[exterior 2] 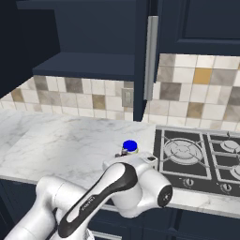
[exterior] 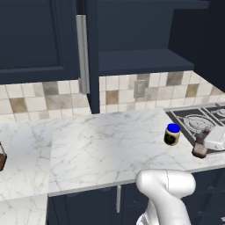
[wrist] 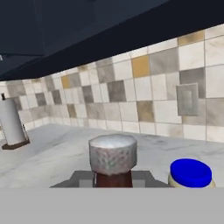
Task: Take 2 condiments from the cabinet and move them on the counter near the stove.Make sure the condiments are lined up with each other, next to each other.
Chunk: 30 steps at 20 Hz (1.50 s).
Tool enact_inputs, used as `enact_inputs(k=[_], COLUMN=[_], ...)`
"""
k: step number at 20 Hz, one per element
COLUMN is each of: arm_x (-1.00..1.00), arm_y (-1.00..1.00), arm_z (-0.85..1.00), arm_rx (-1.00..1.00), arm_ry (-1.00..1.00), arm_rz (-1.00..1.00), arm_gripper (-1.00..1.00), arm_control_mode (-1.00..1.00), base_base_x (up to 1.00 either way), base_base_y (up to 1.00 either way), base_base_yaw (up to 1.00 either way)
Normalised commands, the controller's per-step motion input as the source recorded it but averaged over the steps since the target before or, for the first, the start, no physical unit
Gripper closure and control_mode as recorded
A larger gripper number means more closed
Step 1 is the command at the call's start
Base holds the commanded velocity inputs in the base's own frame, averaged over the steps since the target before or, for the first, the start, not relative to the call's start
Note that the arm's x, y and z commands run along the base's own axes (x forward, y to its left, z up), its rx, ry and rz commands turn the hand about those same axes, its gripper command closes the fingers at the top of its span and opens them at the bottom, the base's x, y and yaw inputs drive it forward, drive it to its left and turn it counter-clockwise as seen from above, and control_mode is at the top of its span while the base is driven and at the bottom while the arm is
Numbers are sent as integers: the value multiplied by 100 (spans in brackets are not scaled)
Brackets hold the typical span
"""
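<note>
The cream jar with a blue lid [exterior: 172, 134] stands on the white marble counter [exterior: 101, 145], just left of the black stove [exterior: 197, 118]. Beside it, closer to the counter's front edge, the slim reddish-brown bottle [exterior: 200, 147] stands upright. My gripper [exterior: 204, 137] reaches in from the right and is shut on the bottle's neck. In the hand view the bottle's silver cap [wrist: 113, 153] rises between my gripper's [wrist: 113, 178] dark fingertips [wrist: 81, 177], with the jar's lid [wrist: 190, 172] to its right. The navy cabinet's door [exterior: 82, 55] stands open, its inner shelf [exterior: 140, 59] bare.
A dark brown object [exterior: 1, 156] sits at the counter's far left. A paper towel roll [wrist: 11, 122] stands far off along the tiled backsplash. A wall outlet [exterior: 139, 88] sits behind the counter. My own arm [exterior 2: 126, 185] blocks the right base view of the bottle.
</note>
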Motion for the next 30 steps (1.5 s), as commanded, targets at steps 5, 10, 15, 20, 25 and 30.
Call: enact_inputs(k=[5, 10, 15, 20, 25, 30], arm_x=[26, 41, 36, 21, 12, 15], arm_y=[-14, -1, -2, 0, -3, -1], arm_z=[-17, -17, -20, -21, -12, -12], arm_rx=[9, 4, 0, 0, -2, -1], arm_ry=[0, 0, 0, 0, 0, 0], arm_rz=[9, 6, 0, 0, -1, -1], arm_gripper=[100, 100, 100, 100, 100, 100], arm_control_mode=[-100, -100, -100, -100, -100, -100], base_base_x=[0, 0, 0, 0, 0, 0], base_base_y=[0, 0, 0, 0, 0, 0], base_base_yaw=[0, 0, 0, 0, 0, 0])
